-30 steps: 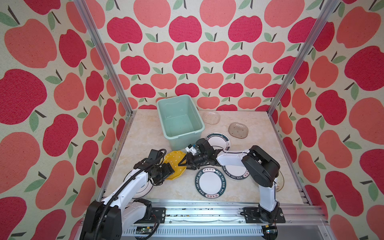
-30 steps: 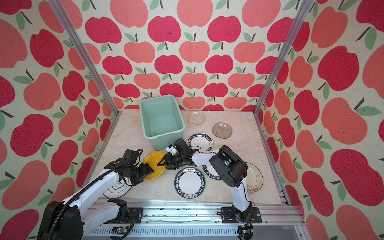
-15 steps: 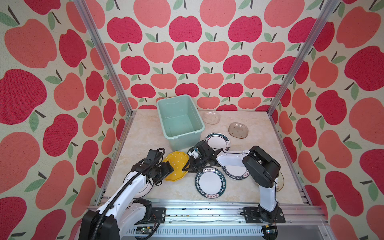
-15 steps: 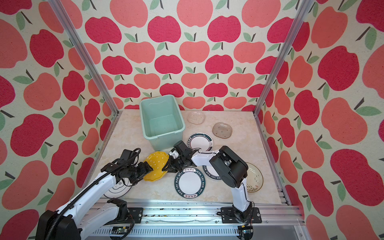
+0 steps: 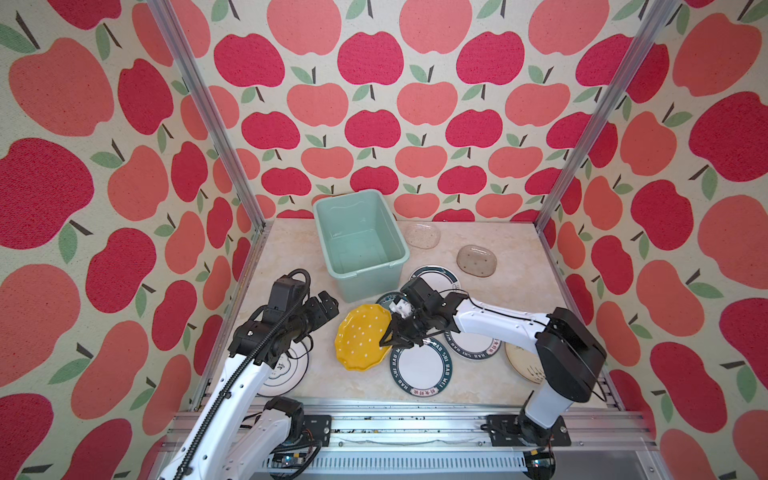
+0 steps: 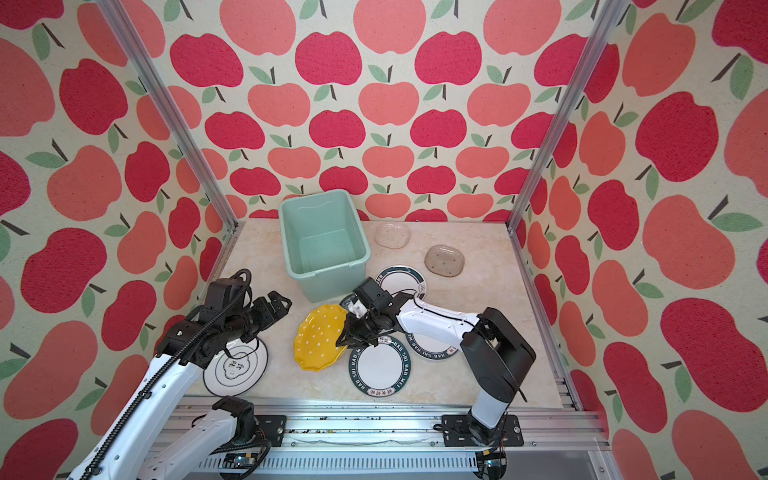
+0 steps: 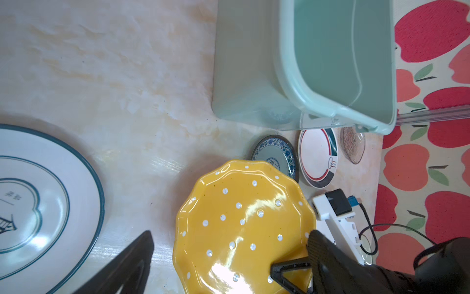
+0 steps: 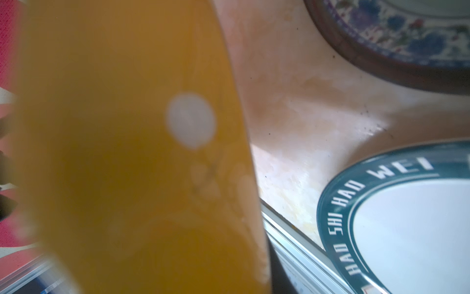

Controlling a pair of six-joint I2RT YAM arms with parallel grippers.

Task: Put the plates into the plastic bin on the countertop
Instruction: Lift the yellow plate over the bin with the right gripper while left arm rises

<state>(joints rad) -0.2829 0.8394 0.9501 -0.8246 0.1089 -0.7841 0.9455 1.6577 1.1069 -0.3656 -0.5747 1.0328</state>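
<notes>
My right gripper (image 5: pixel 388 338) is shut on the right rim of the yellow dotted plate (image 5: pixel 360 337), which stands tilted, its lower edge near the countertop (image 5: pixel 299 257). The plate fills the left half of the right wrist view (image 8: pixel 127 152). My left gripper (image 5: pixel 328 305) is open just left of the plate and clear of it; the left wrist view shows its fingers (image 7: pixel 137 259) spread wide with the plate (image 7: pixel 241 216) beyond them. The mint plastic bin (image 5: pixel 365 284) stands behind, with no plate inside. A lettered white plate (image 5: pixel 420 368) lies under the yellow one's edge.
Other plates lie around: a teal patterned one (image 5: pixel 386 300), a dark-rimmed one (image 5: pixel 436 278), two glass ovals (image 5: pixel 476 260) (image 5: pixel 422 235), a second lettered plate (image 5: pixel 473 347), a cream one (image 5: pixel 521 361), and a white one (image 5: pixel 286 370) under my left arm. Apple-patterned walls and aluminium rails enclose the counter.
My right gripper closed on the yellow plate's rim and tipped it up. My left gripper let go of the plate's left edge, opened wide and drew back to the left.
</notes>
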